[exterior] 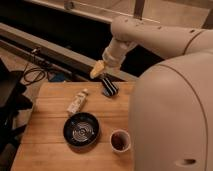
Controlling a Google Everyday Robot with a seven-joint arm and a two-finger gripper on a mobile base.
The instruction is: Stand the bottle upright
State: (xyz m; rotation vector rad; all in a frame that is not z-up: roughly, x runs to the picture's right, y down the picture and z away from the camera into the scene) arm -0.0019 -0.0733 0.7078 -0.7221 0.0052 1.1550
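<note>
The bottle [77, 102] is slim and cream-white and lies on its side on the wooden table [50, 140], left of centre, just above the black bowl [81, 129]. Its narrower cap end points toward the far edge. My gripper [98, 69] hangs above the table's far edge, up and to the right of the bottle, apart from it. It holds nothing that I can see.
A black white-striped object [109, 86] lies near the far edge, just below the gripper. A white cup with a dark inside [120, 140] stands right of the bowl. My white arm and body [170, 100] fill the right side. Cables [35, 75] lie on the floor left.
</note>
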